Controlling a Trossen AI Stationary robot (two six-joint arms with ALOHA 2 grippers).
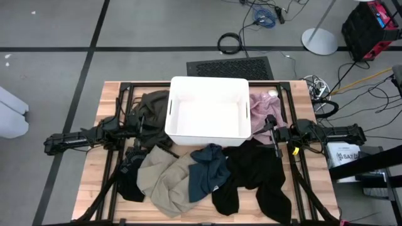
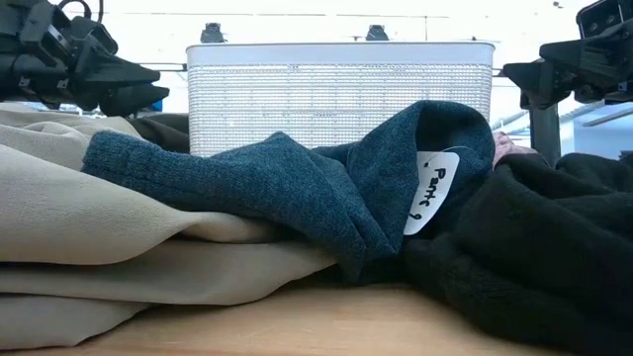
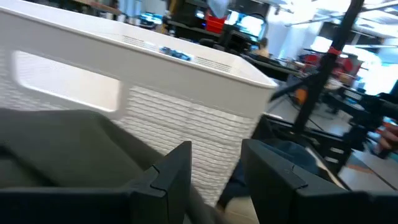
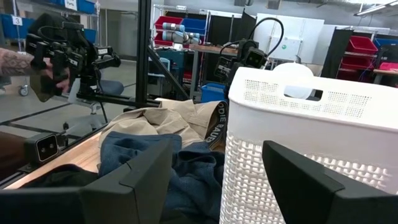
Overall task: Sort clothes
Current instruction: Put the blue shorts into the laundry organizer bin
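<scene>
Closest to the low camera lies the dark teal-blue garment (image 2: 297, 193), draped over the beige-khaki garment (image 2: 89, 227) and carrying a white tag with handwriting (the word is hard to read). Seen from above, the wooden table (image 1: 91, 182) is the biggest thing, with the white bin (image 1: 208, 110) standing at its middle toward the far edge. Next in size, the black garment (image 1: 254, 172) spreads across the near right part of the table, touching the teal-blue one (image 1: 207, 172), which sits between it and the beige-khaki garment (image 1: 163, 179) on the near left. An olive-green garment (image 1: 151, 107) lies bunched against the bin's left side, and a fuzzy pink garment (image 1: 260, 107) lies against its right side.

At the bin's left side the left gripper (image 1: 143, 122) hovers over the olive-green cloth, its fingers (image 3: 174, 174) spread with nothing between them. On the bin's right the right gripper (image 1: 269, 125) sits beside the pink cloth, its fingers (image 4: 140, 180) likewise parted and empty, the bin's wall just ahead of them.
</scene>
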